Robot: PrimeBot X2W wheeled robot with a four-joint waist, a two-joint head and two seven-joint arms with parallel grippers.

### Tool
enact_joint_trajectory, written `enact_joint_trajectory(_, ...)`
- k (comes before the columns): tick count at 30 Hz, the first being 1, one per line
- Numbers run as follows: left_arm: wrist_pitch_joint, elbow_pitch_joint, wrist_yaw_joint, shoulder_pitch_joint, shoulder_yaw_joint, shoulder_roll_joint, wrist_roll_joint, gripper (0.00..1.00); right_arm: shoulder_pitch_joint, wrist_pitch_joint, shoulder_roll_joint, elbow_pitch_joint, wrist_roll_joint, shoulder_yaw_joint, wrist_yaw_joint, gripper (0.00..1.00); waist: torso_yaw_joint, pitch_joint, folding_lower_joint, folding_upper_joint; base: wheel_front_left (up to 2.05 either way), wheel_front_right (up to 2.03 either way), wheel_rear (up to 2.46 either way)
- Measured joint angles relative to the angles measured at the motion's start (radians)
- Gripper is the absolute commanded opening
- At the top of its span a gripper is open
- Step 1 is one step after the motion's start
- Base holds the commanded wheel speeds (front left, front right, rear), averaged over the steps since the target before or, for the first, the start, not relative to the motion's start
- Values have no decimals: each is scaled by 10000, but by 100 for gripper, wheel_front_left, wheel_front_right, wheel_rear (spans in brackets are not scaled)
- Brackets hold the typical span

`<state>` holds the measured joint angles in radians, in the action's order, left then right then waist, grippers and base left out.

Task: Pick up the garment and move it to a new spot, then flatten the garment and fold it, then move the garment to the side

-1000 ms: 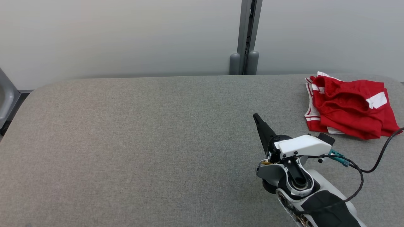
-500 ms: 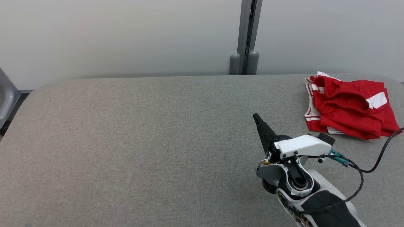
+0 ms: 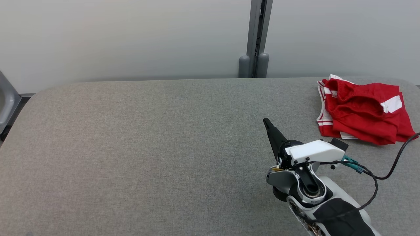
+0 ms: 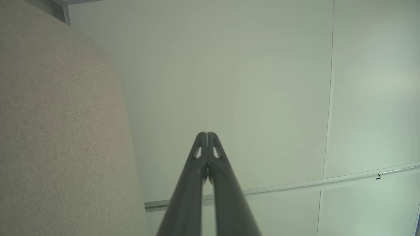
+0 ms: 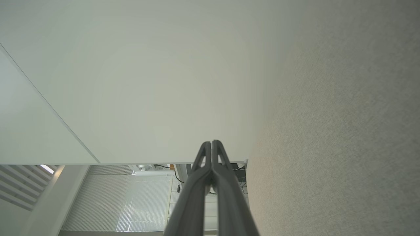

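The garment [image 3: 362, 111] is a pair of red shorts with white trim, lying crumpled at the far right of the grey fabric table [image 3: 147, 147]. My right gripper [image 3: 266, 122] hovers over the table left of and nearer than the shorts, fingers shut together, holding nothing and pointing away from me. In the right wrist view the right gripper [image 5: 211, 142] shows its two tips pressed together against a pale wall. The left gripper [image 4: 206, 133] is also shut and empty in the left wrist view, with the table's edge [image 4: 65, 131] on its left.
A pale partition wall [image 3: 131, 36] with a grey post [image 3: 257, 39] stands behind the table. A black cable [image 3: 390, 164] trails from my right wrist near the shorts. A grey chair part [image 3: 6, 101] sits at the left edge.
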<state>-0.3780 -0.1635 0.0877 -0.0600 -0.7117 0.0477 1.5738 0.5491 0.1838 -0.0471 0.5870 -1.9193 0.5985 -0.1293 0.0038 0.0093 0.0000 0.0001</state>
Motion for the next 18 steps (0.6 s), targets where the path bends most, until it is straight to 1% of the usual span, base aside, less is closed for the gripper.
enact_joint_trajectory(18,0,0,0,0,0,0,0,0,0,0,0,0,0,0,0,0,0,0,0,0,0,0,0)
